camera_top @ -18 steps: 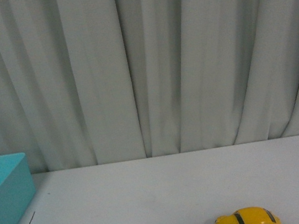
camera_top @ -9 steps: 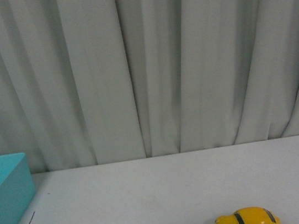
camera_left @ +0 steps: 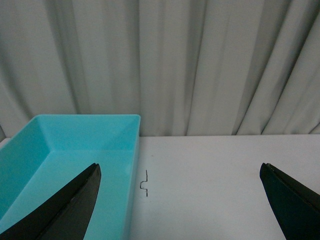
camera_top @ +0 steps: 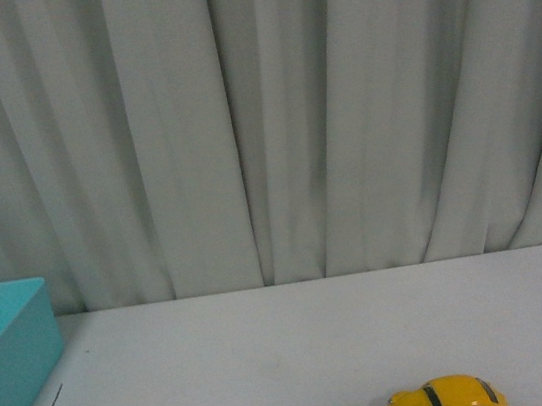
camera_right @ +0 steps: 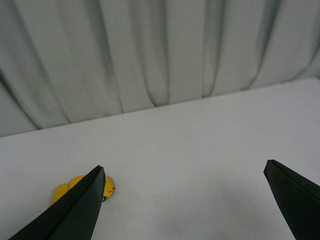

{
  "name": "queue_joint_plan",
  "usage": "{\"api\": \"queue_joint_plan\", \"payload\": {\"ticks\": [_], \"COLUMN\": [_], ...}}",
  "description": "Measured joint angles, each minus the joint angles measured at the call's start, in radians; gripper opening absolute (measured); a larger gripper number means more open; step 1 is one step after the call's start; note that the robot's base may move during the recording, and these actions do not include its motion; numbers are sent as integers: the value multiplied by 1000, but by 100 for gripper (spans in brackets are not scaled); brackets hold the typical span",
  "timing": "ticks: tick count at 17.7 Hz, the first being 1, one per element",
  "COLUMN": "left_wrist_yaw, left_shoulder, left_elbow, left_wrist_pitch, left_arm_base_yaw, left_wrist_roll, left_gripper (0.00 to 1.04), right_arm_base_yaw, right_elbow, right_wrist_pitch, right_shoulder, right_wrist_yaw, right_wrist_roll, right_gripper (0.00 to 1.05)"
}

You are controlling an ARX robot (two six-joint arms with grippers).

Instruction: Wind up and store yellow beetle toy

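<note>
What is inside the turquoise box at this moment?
The visible part of the turquoise box shows only bare floor and walls. Its near corner is hidden behind a finger of the left gripper. The yellow beetle toy stands outside, on the table.

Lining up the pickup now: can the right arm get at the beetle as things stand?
Probably yes. The right gripper has its jaws wide open, and the beetle sits on the table, showing past one jaw in the right wrist view. Nothing visible stands in the way.
</note>
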Motion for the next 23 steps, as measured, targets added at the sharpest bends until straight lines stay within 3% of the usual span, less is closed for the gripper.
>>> {"api": "queue_joint_plan", "payload": {"ticks": [1,2,5,7,8,11,20,21,23], "left_wrist_yaw": [2,0,1,2,-1,1,1,1,1], "left_shoulder": [0,0,0,0,0,0,0,0,0], "left_elbow": [0,0,0,0,0,0,0,0,0], "left_wrist_pitch": [0,0,0,0,0,0,0,0,0], "left_arm_base_yaw": [0,1,0,0,0,0,0,0,0], "left_wrist_roll": [0,0,0,0,0,0,0,0,0], "left_gripper": [98,98,98,98,98,98,98,98,98], "right_arm_base_yaw": [-21,-136,-486,-634,-658,-540,-409,-375,-299], "right_elbow": [0,5,55,104,134,362,562,620,761], "right_wrist_pitch": [87,199,526,689,751,966,983,984,842], "right_shoulder": [86,154,467,672,754,1136,1384,1450,1555], "right_wrist_yaw": [67,32,-263,-380,-412,-494,-645,-722,-929], "right_wrist_roll": [72,100,97,82,74,24,-45,-84,-212], "right_gripper": [98,98,98,98,98,98,98,98,98]}}
